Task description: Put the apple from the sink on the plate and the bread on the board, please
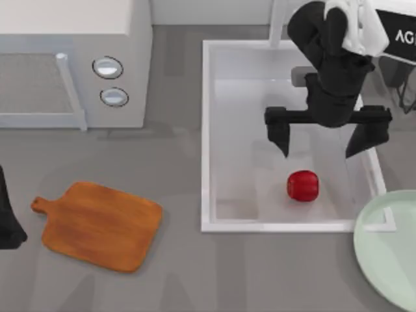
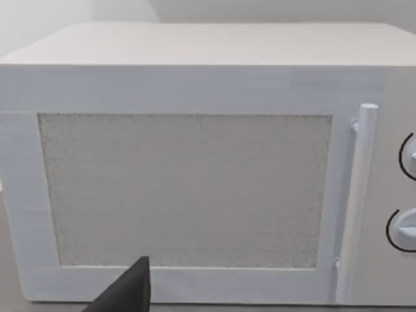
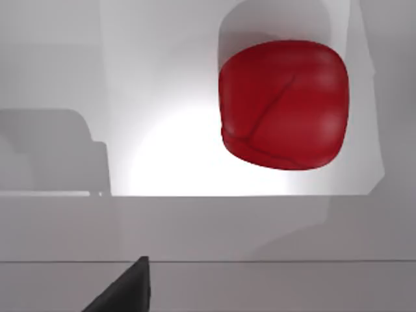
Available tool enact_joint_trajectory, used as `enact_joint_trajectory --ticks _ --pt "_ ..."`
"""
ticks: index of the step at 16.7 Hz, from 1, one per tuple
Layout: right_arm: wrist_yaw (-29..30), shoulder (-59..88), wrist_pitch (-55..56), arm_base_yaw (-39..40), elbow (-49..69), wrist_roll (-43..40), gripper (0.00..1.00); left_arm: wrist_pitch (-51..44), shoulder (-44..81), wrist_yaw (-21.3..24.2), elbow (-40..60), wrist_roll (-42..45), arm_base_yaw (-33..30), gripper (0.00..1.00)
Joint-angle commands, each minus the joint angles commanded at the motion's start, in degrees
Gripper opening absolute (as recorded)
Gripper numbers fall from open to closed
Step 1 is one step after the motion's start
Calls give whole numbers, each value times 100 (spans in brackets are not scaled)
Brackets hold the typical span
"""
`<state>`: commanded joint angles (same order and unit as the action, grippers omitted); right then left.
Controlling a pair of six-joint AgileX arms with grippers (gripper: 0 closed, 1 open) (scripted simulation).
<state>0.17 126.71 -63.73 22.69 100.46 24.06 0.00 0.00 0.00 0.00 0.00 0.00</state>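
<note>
Top view: the right gripper (image 1: 322, 140) hangs over the sink (image 1: 207, 136) in the upper right of the frame, jaws spread wide, nothing between them. The apple (image 1: 303, 186) lies on the basin floor just below the fingertips, apart from them, toward the sink's lower edge. The plate (image 1: 390, 250) sits at the lower right corner, cut by the frame edge, overlapping the sink's lower right rim corner. The board (image 1: 101, 224) lies lower left, handle pointing to the frame's left, well apart from the sink w/ bare gray table (image 1: 182, 273) between. The microwave (image 1: 71, 65) fills the upper left, two round knobs on its right side. The left gripper (image 1: 8, 218) is parked at the far left edge, just beside the board's handle; can't tell its jaw state.

Left wrist view: microwave (image 2: 195, 169) front-on, speckled door window, vertical handle at right, knobs cut by the right edge. One dark fingertip (image 2: 127, 292) pokes up at the bottom.

Right wrist view: apple (image 3: 283, 104) in the upper right, resting on the white sink floor (image 3: 162, 162), its shadow behind it. A white rim band runs across the lower frame. A dark fingertip (image 3: 127, 292) at the bottom, clear of the apple.
</note>
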Motion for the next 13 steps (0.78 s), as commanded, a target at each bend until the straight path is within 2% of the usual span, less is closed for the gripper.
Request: enact_joint_trajectory --ticks 3,10,13 --pt "3 239 382 6 -177 4 100 0 0 0 0 0 0 100" --pt "16 1274 2266 32 -931 25 100 0 0 0 0 0 0 100" --pt "18 1510 2609 38 -1100 30 100 0 0 0 0 0 0 100"
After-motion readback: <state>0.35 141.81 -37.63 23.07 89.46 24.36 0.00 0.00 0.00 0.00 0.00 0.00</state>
